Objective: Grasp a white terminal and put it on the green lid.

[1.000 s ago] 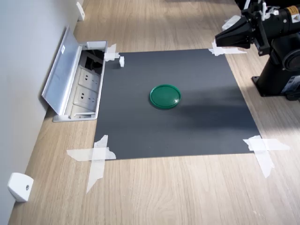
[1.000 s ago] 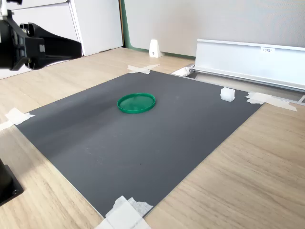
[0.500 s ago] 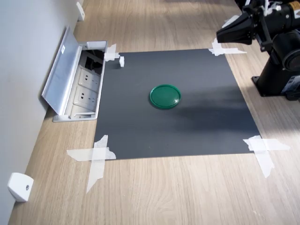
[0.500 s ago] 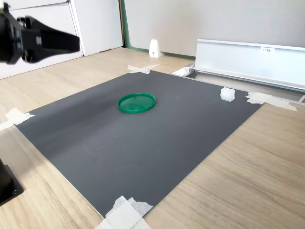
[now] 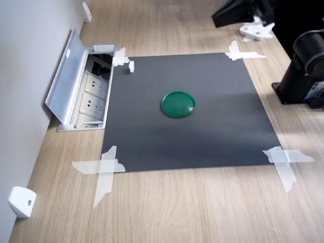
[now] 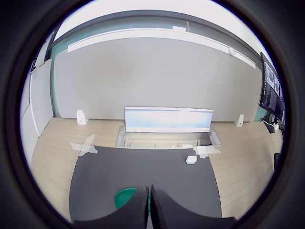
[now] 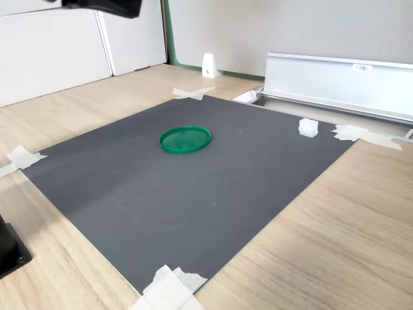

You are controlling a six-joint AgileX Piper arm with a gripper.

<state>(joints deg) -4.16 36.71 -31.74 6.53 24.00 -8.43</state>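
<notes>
The green lid point(image 5: 178, 104) lies flat near the middle of the dark mat point(image 5: 212, 136); it also shows in the second exterior view point(image 7: 185, 139). The white terminal point(image 5: 131, 66) sits at the mat's far corner beside the floor socket box, seen too as a small block point(image 7: 308, 127) and in the wrist view point(image 6: 191, 160). My gripper point(image 5: 216, 21) hangs high above the mat's edge, far from both, and only its tip point(image 7: 135, 8) reaches into the second exterior view. In the wrist view its fingers point(image 6: 138, 210) are pressed together with nothing between them, partly covering the green lid point(image 6: 123, 198).
An open floor socket box with a raised metal flap point(image 5: 76, 86) borders the mat at the first exterior view's left. White tape strips point(image 5: 104, 167) hold the mat's corners. The arm's black base point(image 5: 304, 76) stands at the right. A white rounded block point(image 5: 21, 201) sits by the wall.
The gripper has risen and swung toward the first exterior view's left, climbing to the top edge of both exterior views. Lid and terminal have not moved.
</notes>
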